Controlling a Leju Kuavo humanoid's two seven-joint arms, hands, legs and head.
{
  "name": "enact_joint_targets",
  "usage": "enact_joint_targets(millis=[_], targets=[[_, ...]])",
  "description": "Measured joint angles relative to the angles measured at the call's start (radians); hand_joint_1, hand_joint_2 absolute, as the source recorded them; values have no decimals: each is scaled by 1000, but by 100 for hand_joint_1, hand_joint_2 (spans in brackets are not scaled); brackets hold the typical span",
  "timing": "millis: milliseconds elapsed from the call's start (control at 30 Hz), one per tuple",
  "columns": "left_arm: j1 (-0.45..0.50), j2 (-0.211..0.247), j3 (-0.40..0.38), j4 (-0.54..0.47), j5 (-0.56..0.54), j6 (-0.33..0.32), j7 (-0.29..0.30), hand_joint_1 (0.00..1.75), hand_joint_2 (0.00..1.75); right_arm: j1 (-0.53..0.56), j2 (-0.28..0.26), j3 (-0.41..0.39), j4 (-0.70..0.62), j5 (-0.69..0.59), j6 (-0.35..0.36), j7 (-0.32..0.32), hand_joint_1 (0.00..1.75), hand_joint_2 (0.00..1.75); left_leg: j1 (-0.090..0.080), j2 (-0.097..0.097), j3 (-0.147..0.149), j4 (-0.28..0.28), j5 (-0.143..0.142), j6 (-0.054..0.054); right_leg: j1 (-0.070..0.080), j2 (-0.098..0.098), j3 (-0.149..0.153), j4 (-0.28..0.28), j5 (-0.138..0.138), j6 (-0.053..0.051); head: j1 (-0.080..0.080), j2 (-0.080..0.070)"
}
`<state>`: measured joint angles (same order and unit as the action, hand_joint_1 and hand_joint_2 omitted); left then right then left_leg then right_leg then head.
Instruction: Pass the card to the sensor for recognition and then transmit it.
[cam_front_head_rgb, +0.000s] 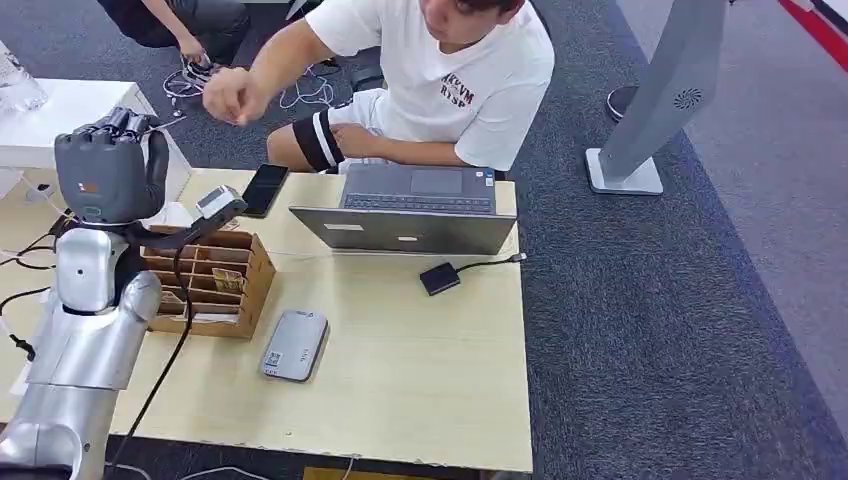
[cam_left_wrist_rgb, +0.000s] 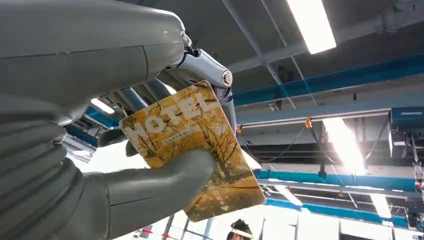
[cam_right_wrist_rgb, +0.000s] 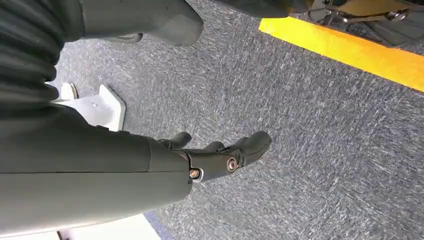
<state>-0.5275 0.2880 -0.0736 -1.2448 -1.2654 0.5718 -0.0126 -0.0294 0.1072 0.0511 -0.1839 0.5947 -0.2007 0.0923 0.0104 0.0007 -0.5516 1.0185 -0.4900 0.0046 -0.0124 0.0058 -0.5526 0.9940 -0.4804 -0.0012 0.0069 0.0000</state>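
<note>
My left hand (cam_front_head_rgb: 105, 165) is raised above the table's left side, back of the hand toward my head camera. In the left wrist view its thumb (cam_left_wrist_rgb: 150, 187) and fingers pinch a yellow card (cam_left_wrist_rgb: 190, 145) printed MOTEL, held up against the ceiling. A grey flat card sensor (cam_front_head_rgb: 295, 345) lies on the wooden table (cam_front_head_rgb: 420, 380), in front and to the right of that hand. The person's hand (cam_front_head_rgb: 232, 95) reaches out just beyond my left hand, not touching it. My right hand (cam_right_wrist_rgb: 220, 155) hangs over the grey carpet, fingers apart and holding nothing.
A wooden slotted card box (cam_front_head_rgb: 210, 280) stands beside my left forearm. A laptop (cam_front_head_rgb: 415, 205), a black phone (cam_front_head_rgb: 264, 188) and a small black cabled box (cam_front_head_rgb: 439, 277) lie farther back. A person sits behind the table. A white stand (cam_front_head_rgb: 640, 130) is on the carpet.
</note>
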Motion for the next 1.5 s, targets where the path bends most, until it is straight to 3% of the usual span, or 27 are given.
enact_joint_targets(millis=[300, 533, 700, 1100, 1300, 1500], targets=[[29, -3, -3, 3, 20, -3, -11, 175, 175, 0, 0, 1, 0, 9, -1, 1, 0, 175, 0, 0, 0, 0, 0, 0, 0, 0, 0, 0, 0, 0, 0, 0], [211, -34, -60, -125, 8, -14, -32, 175, 175, 1, 3, 0, 1, 13, -13, 17, 0, 175, 0, 0, 0, 0, -1, 0, 0, 0, 0, -1, 0, 0, 0, 0], [371, -56, -136, -194, -44, -26, -2, 175, 175, 3, 8, -1, 1, 13, -23, 19, 0, 175, 0, 1, -1, 0, -1, 0, 0, 1, -1, -1, -1, 0, 0, 0], [469, -65, -165, -224, -35, -61, 11, 175, 175, 5, 15, -2, 2, 14, -39, 41, 0, 175, 0, 0, -1, 0, 0, 0, 0, 0, -1, 0, 0, 0, 0, 0], [504, -66, -165, -213, 38, -177, 13, 175, 175, 6, 21, -3, 2, 19, -37, 43, 0, 175, 0, 0, -2, 0, 0, 0, 0, 0, -1, 0, 0, 0, 0, 0], [508, -65, -164, -168, 33, -257, 51, 175, 175, 7, 23, -4, 2, 35, -38, 40, 0, 175, 0, 0, -2, 0, 0, 0, 0, 0, -1, 0, 0, 0, 0, 0]])
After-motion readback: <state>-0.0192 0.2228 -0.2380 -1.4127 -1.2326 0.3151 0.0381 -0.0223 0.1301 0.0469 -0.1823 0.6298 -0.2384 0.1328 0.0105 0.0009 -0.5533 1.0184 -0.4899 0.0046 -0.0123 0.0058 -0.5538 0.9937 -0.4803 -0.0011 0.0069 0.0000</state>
